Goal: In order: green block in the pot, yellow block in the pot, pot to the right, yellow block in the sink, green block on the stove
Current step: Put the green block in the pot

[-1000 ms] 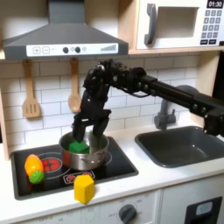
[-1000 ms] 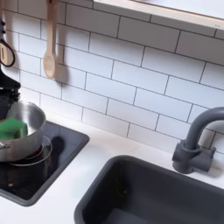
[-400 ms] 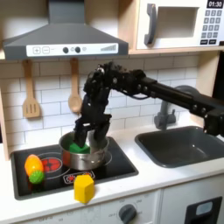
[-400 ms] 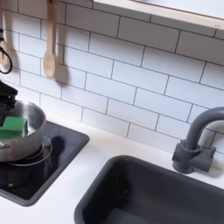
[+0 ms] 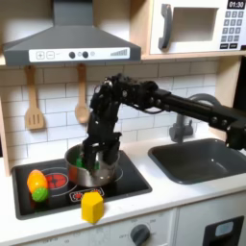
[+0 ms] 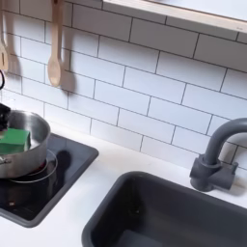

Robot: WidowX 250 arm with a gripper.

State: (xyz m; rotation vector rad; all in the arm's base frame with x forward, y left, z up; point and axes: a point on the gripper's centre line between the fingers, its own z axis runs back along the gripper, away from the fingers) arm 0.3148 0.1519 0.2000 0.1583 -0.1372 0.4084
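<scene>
We see the gripper lowered into the pot on the stove in the first exterior view, its fingers down among the pot's contents — they are spread open. The green block lies inside the pot in the second exterior view, flat against the metal near that view's left edge, where the frame cuts the pot off. The yellow block stands on the white counter edge in front of the stove, well apart from the pot and not yet placed. The sink sits at the first exterior view's right, its faucet behind the arm.

We judge both blocks light and rigid, with flat faces best pinched on two opposite sides; the pot's polished metal looks slippery, so its thin rim seems the surest hold for dragging. A toy fruit rests on the stove's near burner at the first exterior view's left.
</scene>
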